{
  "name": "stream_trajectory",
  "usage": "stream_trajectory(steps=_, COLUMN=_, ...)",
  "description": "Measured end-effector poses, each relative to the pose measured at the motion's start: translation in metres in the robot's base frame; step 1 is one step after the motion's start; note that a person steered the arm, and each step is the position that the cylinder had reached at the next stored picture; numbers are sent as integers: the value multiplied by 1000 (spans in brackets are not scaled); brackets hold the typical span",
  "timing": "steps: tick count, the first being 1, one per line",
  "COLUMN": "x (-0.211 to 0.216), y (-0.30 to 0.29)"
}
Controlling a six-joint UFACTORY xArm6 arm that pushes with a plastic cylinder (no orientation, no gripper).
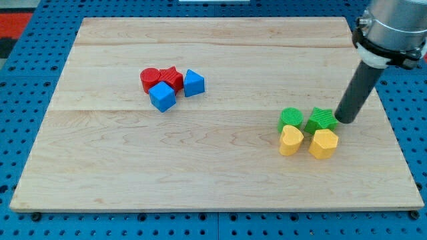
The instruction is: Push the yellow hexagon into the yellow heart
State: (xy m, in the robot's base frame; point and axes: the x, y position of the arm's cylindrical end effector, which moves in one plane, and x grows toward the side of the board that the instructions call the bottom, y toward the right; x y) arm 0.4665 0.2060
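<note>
You've got the tip down on the board, just right of the green star-ish block, touching or nearly; no jaws on this rig, just a rod. Yellow hexagon sits below that green block, w/ yellow heart just to its left, small gap btwn; green cylinder above the heart. Red and blue blocks cluster well apart, upper left.

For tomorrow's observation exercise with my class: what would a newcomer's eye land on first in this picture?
First, the thick dark rod coming down from the view's top right, my tip just right of the green star-shaped block. Next, the tight cluster there: a green round block, with the yellow heart block and yellow hexagon block below. A red-and-blue huddle sits upper left of centre on the pale wooden board.
</note>
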Motion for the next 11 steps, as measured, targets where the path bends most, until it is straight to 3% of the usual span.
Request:
stream_trajectory(steps=2, x=8, y=-35)
stream_trajectory(steps=3, x=14, y=24)
stream_trajectory(steps=4, x=51, y=51)
stream_trajectory(steps=5, x=81, y=43)
stream_trajectory(steps=6, x=68, y=-1)
stream_trajectory(steps=8, x=60, y=-32)
stream_trajectory(steps=10, x=62, y=-28)
stream_trajectory(steps=11, x=42, y=1)
